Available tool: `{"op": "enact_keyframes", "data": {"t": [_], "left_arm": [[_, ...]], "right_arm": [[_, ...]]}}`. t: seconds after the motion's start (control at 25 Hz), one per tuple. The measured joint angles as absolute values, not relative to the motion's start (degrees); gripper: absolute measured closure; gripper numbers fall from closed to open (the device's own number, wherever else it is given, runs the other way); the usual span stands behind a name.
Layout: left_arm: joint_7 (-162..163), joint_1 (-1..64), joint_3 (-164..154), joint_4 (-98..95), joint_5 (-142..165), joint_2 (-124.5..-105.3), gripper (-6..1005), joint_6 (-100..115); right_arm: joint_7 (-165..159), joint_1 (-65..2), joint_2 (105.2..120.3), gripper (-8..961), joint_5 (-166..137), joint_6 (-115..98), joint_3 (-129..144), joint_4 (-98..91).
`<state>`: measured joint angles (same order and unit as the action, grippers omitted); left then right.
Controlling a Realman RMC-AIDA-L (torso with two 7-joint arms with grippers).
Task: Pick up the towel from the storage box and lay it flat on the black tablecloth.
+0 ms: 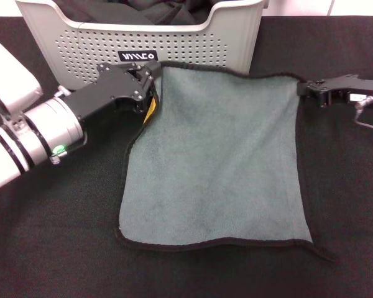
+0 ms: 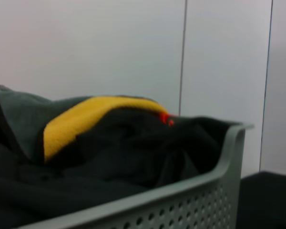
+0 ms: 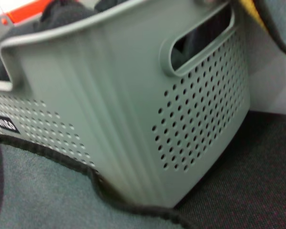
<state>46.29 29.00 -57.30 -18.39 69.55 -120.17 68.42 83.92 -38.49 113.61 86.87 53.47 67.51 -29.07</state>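
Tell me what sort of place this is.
Probably a lab or test bench for robot handling, not a home. A black tablecloth covers the work surface, plain pale wall panels stand behind, and only staged props are out: a storage box and a towel spread between two grippers.

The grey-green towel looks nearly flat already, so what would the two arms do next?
Probably let go of the far corners. The grey-green fleecy towel lies spread on the black tablecloth, while the left pincer and right pincer sit at its far corners, yellow reverse showing at the left one.
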Motion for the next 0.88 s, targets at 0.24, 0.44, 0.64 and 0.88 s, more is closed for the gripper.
{"op": "enact_keyframes", "data": {"t": [0.24,0.44,0.64,0.88], "left_arm": [[39.4,30.7,-57.5,-14.7,69.5,-120.44,970,65.7],[37.3,30.8,-57.2,-13.9,69.1,-120.58,968,64.1],[37.7,30.2,-57.3,-13.8,64.7,-120.59,935,63.0],[38.2,28.7,-57.3,-13.8,60.6,-120.43,840,63.1]], "right_arm": [[83.3,-40.7,114.5,864,84.3,51.4,67.5,-27.4],[83.3,-40.5,114.82,859,84.1,50.7,67.3,-27.9],[83.5,-39.3,114.66,854,84.2,50.5,67.0,-27.9],[83.9,-34.5,115.18,849,84.4,49.6,67.0,-33.4]]}}
